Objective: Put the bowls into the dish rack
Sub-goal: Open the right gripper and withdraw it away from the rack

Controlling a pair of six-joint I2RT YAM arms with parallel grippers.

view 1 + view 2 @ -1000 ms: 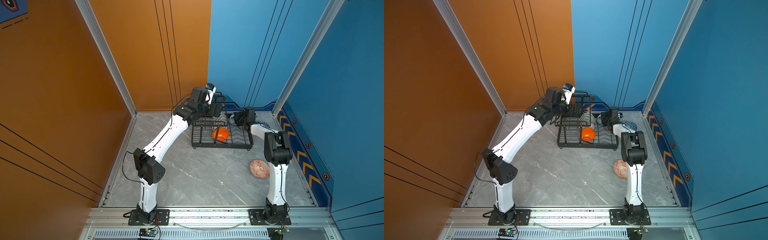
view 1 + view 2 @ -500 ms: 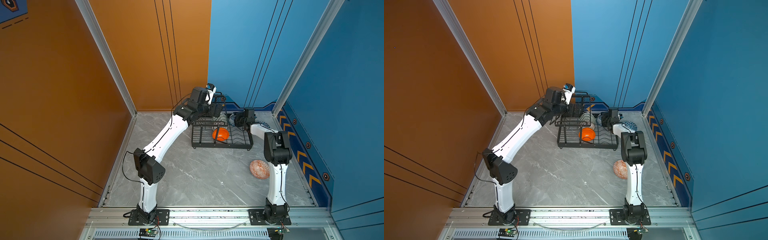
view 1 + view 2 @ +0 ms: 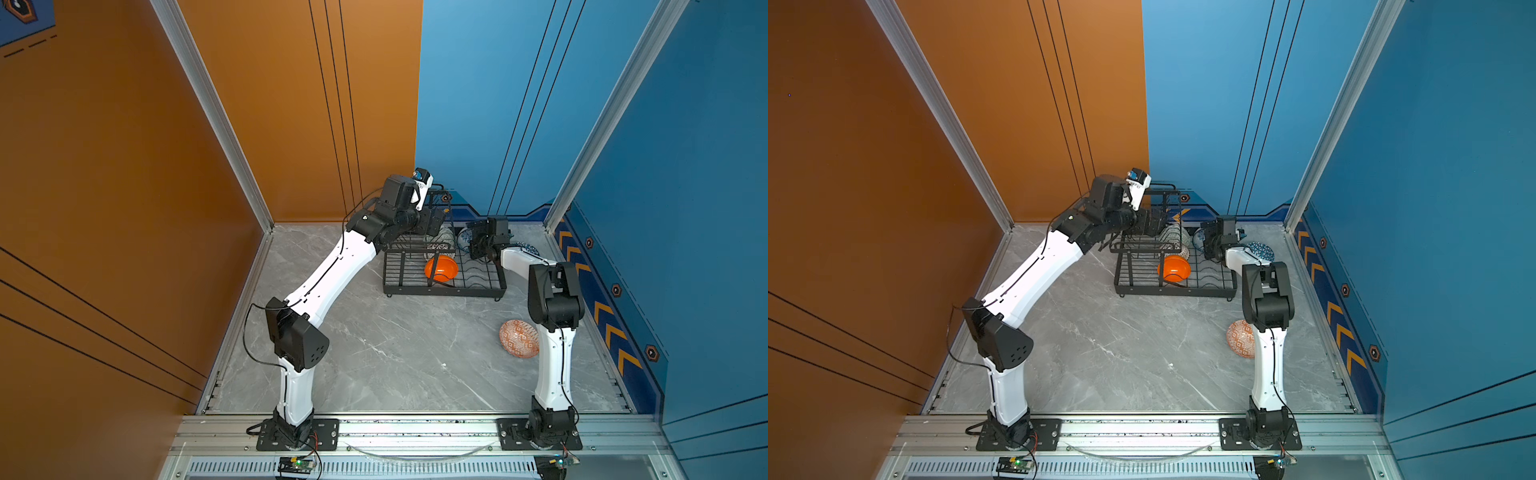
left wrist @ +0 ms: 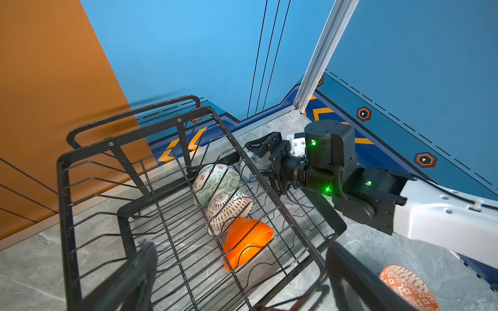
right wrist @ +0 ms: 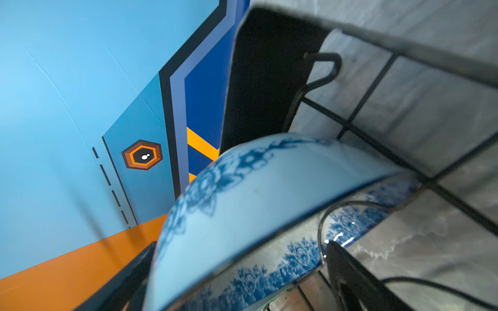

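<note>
The black wire dish rack (image 3: 490, 286) stands at the back of the table. On its base tray stand the pale-green bowl (image 4: 215, 180), the dark-lattice bowl (image 4: 229, 210) and the plain orange bowl (image 3: 441, 268), all on edge. The blue-floral bowl (image 5: 256, 204) stands at the tray's far end. My right gripper (image 5: 241, 246) is open, one finger on each side of this bowl's wall. My left gripper (image 4: 239, 266) hangs open and empty over the rack's upper basket (image 4: 172, 188). The orange-red geometric bowl (image 3: 518, 338) and the blue triangle-patterned bowl (image 3: 1260, 250) lie on the table.
The geometric bowl lies close against my right arm's upright link (image 3: 552, 357). The triangle bowl sits behind the right forearm, near the blue right wall (image 3: 623, 266). The rack's handle (image 4: 134, 113) faces the back wall. Grey marble tabletop (image 3: 395, 353) stretches in front of the rack.
My right gripper has opened and let go of the blue-floral bowl, which stays standing in the rack. Both arms have hardly moved.
</note>
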